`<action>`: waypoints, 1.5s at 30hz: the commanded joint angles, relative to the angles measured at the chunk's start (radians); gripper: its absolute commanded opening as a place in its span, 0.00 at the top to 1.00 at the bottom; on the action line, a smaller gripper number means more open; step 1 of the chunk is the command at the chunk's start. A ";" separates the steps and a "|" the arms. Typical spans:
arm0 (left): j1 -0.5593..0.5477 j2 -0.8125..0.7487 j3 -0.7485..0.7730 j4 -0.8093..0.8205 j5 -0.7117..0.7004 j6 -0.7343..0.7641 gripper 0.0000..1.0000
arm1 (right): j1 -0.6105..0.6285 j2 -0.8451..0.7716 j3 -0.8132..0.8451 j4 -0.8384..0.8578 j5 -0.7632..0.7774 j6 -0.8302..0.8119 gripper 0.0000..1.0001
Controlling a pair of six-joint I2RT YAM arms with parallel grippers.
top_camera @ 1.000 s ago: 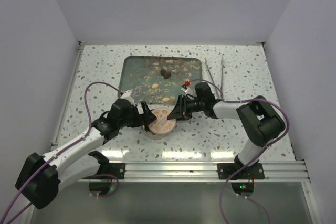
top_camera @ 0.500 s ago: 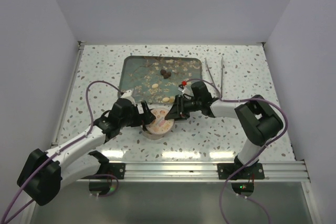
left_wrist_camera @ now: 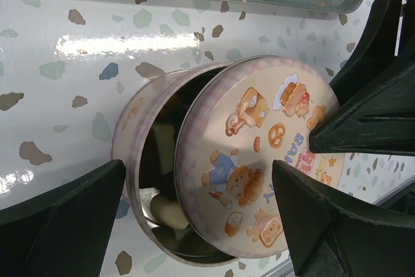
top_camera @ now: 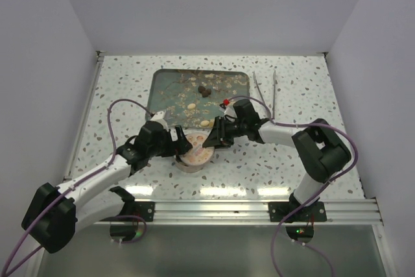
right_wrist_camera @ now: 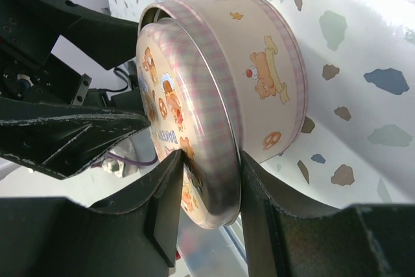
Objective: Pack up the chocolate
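A round pink tin point(top_camera: 188, 161) with bear pictures stands on the speckled table just in front of the tray. My right gripper point(top_camera: 209, 141) is shut on the rim of its lid point(top_camera: 198, 151) and holds the lid tilted over the tin's mouth, leaving a gap on the left. In the right wrist view the jaws point(right_wrist_camera: 209, 170) pinch the lid's rim point(right_wrist_camera: 214, 128) against the tin point(right_wrist_camera: 266, 76). My left gripper point(left_wrist_camera: 198, 180) is open, one finger beside the tin's wall and the other over the lid. Cream chocolate pieces point(left_wrist_camera: 167, 211) lie inside. More chocolate point(top_camera: 206, 122) lies on the tray.
The teal tray point(top_camera: 162, 89) lies behind the tin with cream point(top_camera: 191, 106) and dark point(top_camera: 205, 90) pieces scattered on it. Metal tongs point(top_camera: 266, 92) lie to the right of the tray. Grey walls close in the table on three sides.
My right gripper has carried the lid a little to the left, further over the tin. My left gripper has stayed at the tin.
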 commanded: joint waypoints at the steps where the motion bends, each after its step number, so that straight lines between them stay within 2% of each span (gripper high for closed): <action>1: -0.015 0.011 0.043 0.059 0.165 -0.023 0.00 | 0.031 0.002 0.039 -0.044 0.119 -0.045 0.59; 45: -0.017 0.034 0.059 0.121 0.231 -0.012 0.00 | 0.119 0.038 0.200 -0.238 0.173 -0.161 0.56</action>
